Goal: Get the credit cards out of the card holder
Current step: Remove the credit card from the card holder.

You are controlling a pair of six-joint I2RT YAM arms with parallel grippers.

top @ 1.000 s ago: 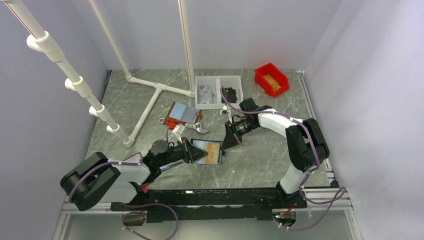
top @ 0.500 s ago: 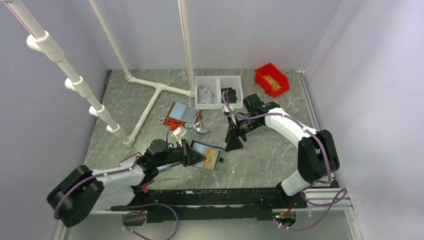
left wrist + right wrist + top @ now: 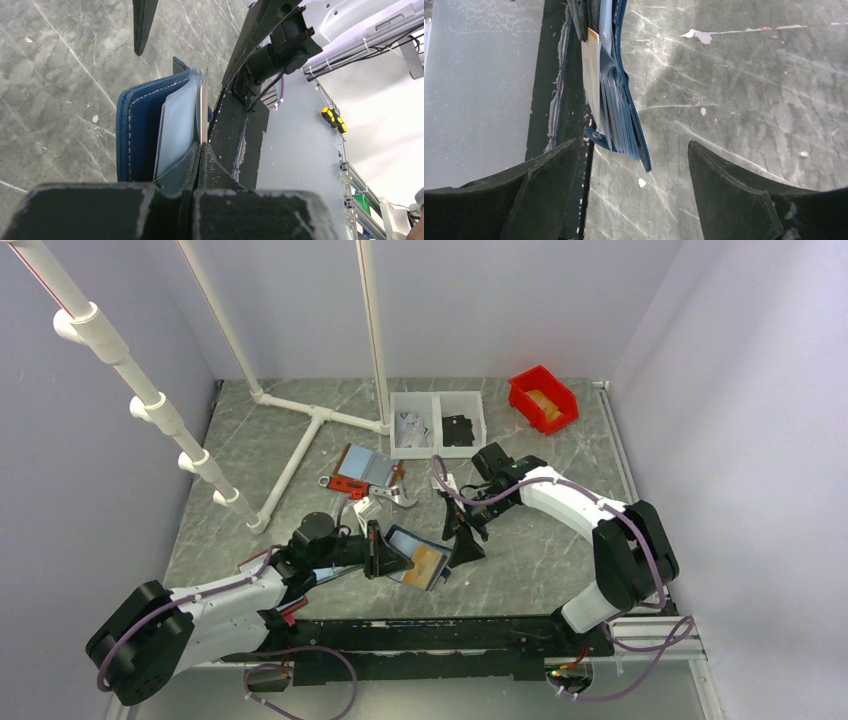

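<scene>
Your left pincer [image 3: 200, 148] is clenched on the card holder [image 3: 137, 130]. The right pincer [image 3: 631, 147] gapes, the tan card [image 3: 591, 75] just ahead of it. Close off-line and you'll likely pinch the holder too, dragging it loose.

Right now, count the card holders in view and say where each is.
3. The navy card holder is pinched in the left gripper; a brown-edged holder lies open farther back, near the white bins; a red-edged one lies open at front left, partly under the left arm. Others may be hidden inside bins.
</scene>
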